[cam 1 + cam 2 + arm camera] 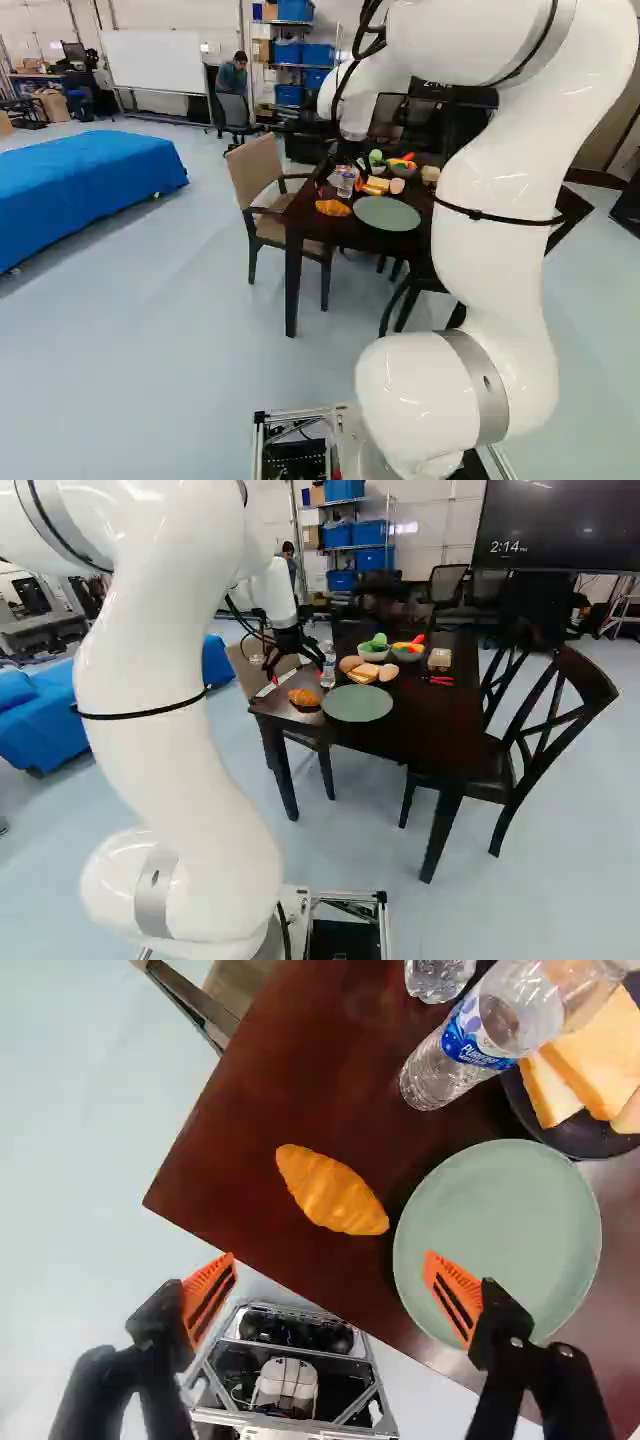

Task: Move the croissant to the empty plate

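The hand [297, 663] is spread, its orange pads [211, 1292] well apart, and it points down toward the surface [260, 1090]. The croissant [332, 1192] lies directly on the dark wood near a corner, ahead of the hand and between the lines of its two fingers. One tip of the croissant is just beside the rim of the pale green plate [500, 1235]. A labelled water bottle [465, 1050] stands near both, close to a dark plate [572, 1141] of sliced bread [590, 1055]. Two bowls [408, 654] of colourful food sit past the bread, near a small container [440, 659].
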Available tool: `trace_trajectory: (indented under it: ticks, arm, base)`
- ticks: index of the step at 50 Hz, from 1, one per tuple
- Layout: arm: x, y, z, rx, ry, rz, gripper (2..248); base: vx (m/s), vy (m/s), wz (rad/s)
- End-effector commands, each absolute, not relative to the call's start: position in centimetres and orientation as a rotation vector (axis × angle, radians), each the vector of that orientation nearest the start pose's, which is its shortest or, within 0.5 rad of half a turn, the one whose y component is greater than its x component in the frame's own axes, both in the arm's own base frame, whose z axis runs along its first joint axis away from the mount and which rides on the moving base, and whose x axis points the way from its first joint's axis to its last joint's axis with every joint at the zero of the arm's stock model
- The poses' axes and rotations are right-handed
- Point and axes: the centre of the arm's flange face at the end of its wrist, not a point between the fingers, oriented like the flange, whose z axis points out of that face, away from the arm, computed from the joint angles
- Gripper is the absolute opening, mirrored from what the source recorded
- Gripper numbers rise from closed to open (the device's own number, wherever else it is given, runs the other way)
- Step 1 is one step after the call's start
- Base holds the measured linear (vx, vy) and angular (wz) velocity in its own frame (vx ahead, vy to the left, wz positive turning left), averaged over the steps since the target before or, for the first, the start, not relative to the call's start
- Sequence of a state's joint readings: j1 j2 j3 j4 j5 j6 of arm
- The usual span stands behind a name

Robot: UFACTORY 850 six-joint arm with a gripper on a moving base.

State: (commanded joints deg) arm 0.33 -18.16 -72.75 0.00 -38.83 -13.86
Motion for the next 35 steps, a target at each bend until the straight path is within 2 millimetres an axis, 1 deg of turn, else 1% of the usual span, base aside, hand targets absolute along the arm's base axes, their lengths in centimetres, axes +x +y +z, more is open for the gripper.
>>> trace_trajectory:
  ticks: [35]
  arm:
    - [58.01, 0.34, 52.34, -3.045, -0.968, -0.422, 247]
  base:
    - [0.000, 0.000, 0.000]
